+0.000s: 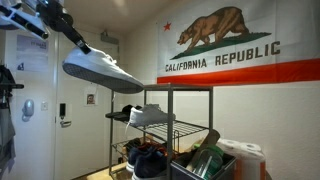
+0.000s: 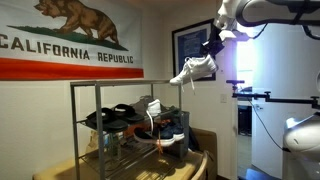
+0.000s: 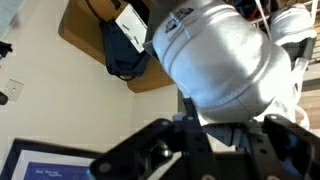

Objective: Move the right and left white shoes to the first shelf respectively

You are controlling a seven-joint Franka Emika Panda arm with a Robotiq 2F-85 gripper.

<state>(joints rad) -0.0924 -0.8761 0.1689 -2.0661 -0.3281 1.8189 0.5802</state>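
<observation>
My gripper [image 1: 78,44] is shut on a white sneaker [image 1: 100,72] and holds it in the air, above and to the side of the dark metal rack. In an exterior view the held shoe [image 2: 193,69] hangs toe-down just past the rack's top corner. The upper right of the wrist view is filled by the held shoe [image 3: 220,55], with my gripper's fingers [image 3: 225,120] closed on its rim. The second white sneaker [image 1: 150,116] rests on a middle tier of the rack and shows in both exterior views [image 2: 154,108]. The top shelf [image 1: 178,89] is bare in both exterior views [image 2: 130,84].
Dark shoes [image 2: 115,118] lie on the middle tier and more dark shoes [image 1: 150,160] on the low tier. A California flag [image 1: 235,45] hangs on the wall behind. A bin with bottles [image 1: 205,160] and a paper roll [image 1: 243,157] stand beside the rack. A wooden table [image 3: 100,50] lies below.
</observation>
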